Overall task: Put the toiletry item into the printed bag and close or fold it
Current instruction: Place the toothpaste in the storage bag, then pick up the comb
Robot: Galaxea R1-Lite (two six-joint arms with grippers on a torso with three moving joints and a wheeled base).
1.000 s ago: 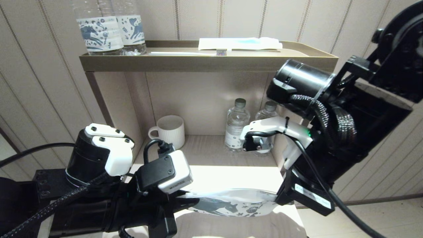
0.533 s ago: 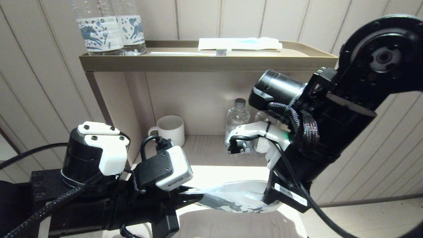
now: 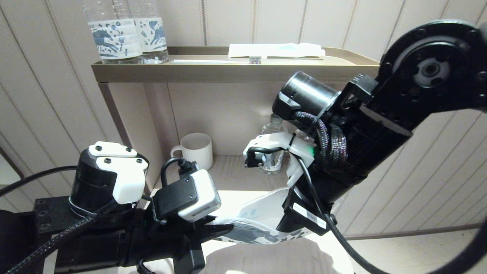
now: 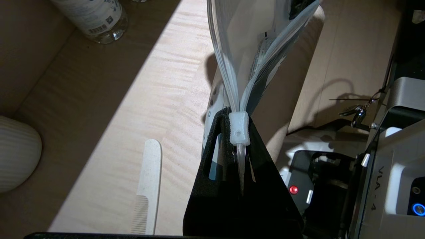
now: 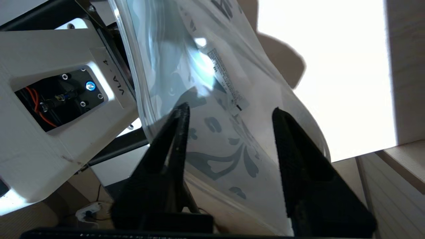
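Comb [image 4: 148, 186] flat on shelf beside left gripper [image 4: 239, 132] — clamped on pouch [image 4: 239, 56] zip end; right gripper [image 5: 229, 116] gapes inside pouch's mouth — nearer free arm.

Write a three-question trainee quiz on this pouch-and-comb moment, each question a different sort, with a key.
1. True or false: the white comb is already inside the printed pouch.
2. Which gripper pinches the pouch at its zip end? A) left gripper B) right gripper
3. Fill in: the right gripper's jaws stand ____ inside the pouch's mouth.

Key:
1. False; it lies on the wooden shelf.
2. A.
3. Open.
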